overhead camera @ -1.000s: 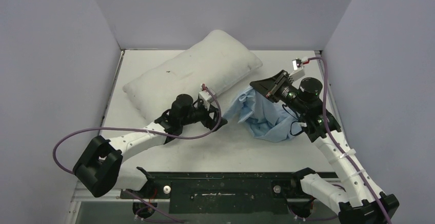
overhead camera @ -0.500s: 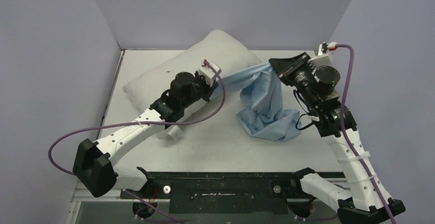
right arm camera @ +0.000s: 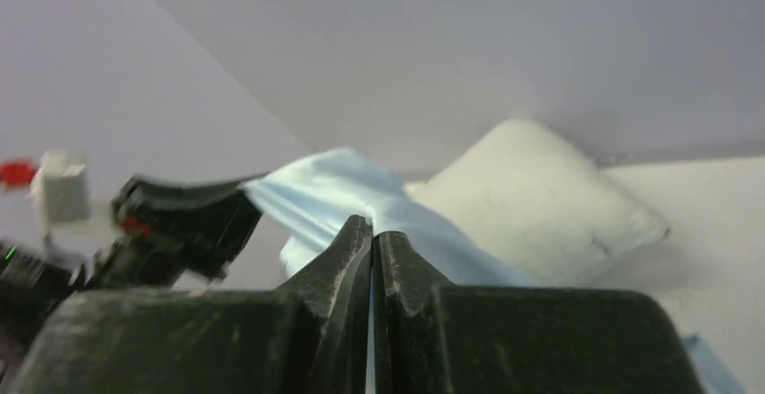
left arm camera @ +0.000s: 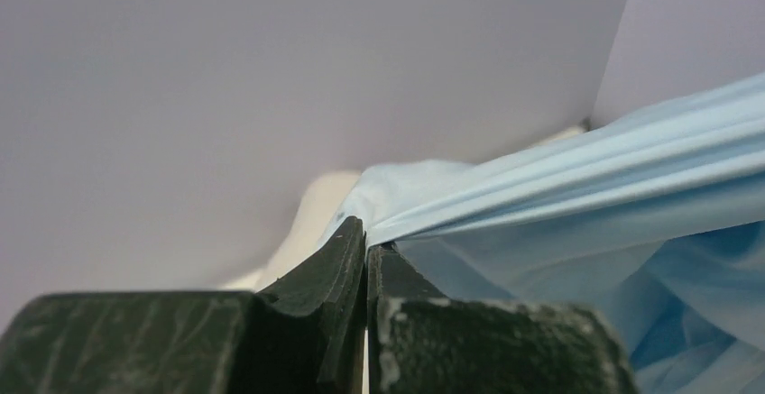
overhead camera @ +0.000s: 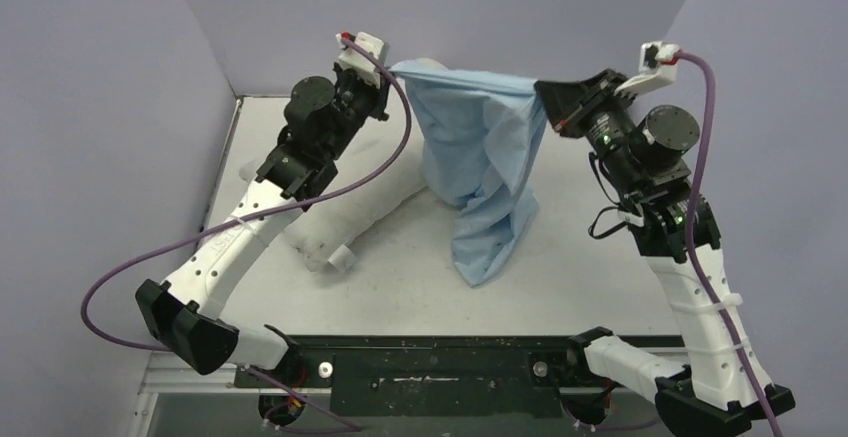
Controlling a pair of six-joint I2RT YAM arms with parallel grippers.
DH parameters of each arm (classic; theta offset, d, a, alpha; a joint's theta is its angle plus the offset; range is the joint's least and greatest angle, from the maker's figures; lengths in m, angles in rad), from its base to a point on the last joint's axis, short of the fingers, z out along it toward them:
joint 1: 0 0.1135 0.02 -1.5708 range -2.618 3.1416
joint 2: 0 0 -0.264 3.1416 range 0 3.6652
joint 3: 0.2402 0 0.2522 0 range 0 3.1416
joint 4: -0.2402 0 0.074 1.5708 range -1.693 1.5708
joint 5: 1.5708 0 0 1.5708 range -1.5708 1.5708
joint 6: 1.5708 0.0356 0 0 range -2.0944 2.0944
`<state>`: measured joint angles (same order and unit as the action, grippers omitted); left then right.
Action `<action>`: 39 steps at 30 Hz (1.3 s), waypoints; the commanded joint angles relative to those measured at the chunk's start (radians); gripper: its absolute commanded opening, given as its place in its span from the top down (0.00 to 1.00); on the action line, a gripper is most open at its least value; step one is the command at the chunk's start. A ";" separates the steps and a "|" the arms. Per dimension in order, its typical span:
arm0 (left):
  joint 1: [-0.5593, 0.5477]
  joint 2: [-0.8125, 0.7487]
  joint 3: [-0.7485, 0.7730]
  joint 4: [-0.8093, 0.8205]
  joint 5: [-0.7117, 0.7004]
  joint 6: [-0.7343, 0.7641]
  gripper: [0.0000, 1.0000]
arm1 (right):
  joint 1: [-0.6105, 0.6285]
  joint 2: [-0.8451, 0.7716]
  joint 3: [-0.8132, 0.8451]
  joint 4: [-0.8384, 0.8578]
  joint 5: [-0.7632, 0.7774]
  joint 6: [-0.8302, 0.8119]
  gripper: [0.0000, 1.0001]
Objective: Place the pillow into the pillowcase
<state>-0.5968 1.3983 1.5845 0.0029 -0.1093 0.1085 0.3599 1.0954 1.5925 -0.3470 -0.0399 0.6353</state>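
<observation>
The light-blue pillowcase (overhead camera: 480,147) hangs in the air, stretched taut between both grippers, its lower end drooping toward the table. My left gripper (overhead camera: 392,75) is shut on its left top corner; the cloth (left arm camera: 577,187) runs right from the closed jaws. My right gripper (overhead camera: 545,92) is shut on the right top corner, blue cloth (right arm camera: 343,191) coming out of its tips. The off-white pillow (overhead camera: 360,219) lies on the table behind and below the cloth, largely hidden by the left arm and the pillowcase. In the right wrist view the pillow (right arm camera: 541,205) lies beyond the fingers.
Grey-lilac walls (overhead camera: 440,7) close in the table on three sides. A purple cable (overhead camera: 230,237) loops from the left arm, another runs along the right arm (overhead camera: 690,247). A small white tag (overhead camera: 342,257) of the pillow sticks out near the table's front left.
The left gripper has shut on the pillowcase's corner beside the pillow. Both arms have risen and drawn apart, lifting the pillowcase off the table and spreading it.
</observation>
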 commanded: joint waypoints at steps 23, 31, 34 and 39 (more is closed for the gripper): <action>0.425 -0.194 -0.512 -0.065 -0.013 -0.418 1.00 | -0.033 -0.188 -0.758 -0.106 0.153 0.198 0.31; 0.427 -0.198 -0.506 -0.045 0.054 -0.418 1.00 | -0.094 0.034 -0.898 0.156 0.048 0.133 0.14; 0.428 -0.199 -0.499 -0.042 0.052 -0.422 1.00 | -0.124 0.107 -0.920 0.260 0.018 0.119 0.17; 0.429 -0.207 -0.516 -0.001 0.079 -0.436 1.00 | -0.131 0.288 -0.876 0.463 -0.029 0.004 0.24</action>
<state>-0.1791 1.2118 1.0332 -0.0856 -0.0639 -0.3111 0.2344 1.2778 0.6624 -0.1322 -0.0216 0.7391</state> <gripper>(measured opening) 0.008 0.772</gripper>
